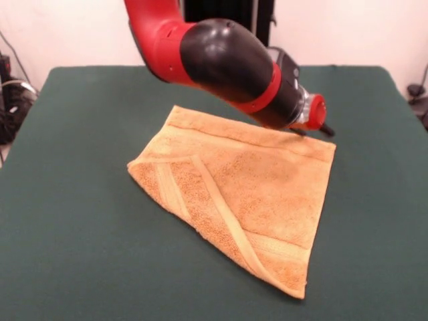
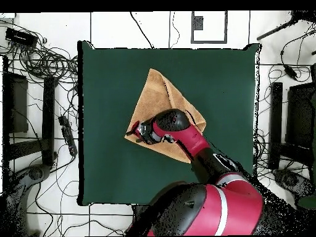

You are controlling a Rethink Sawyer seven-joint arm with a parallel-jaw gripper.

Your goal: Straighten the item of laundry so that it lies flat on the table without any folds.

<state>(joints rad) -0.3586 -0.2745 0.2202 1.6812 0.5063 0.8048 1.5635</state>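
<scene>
"That towel (image 1: 267,194) looks like terry cloth, rough and nubbly, with flat, smoother woven bands running along it."

"And the counter (image 1: 73,221)?"

"Covered in matt dark green cloth, felt-like, no sheen at all."

"The arm (image 1: 221,60)?"

"Smooth, hard shell, red and black, glossy enough to catch the room light."

Folded towel (image 2: 162,94) on table (image 2: 105,123), arm (image 2: 185,133) over it
</scene>
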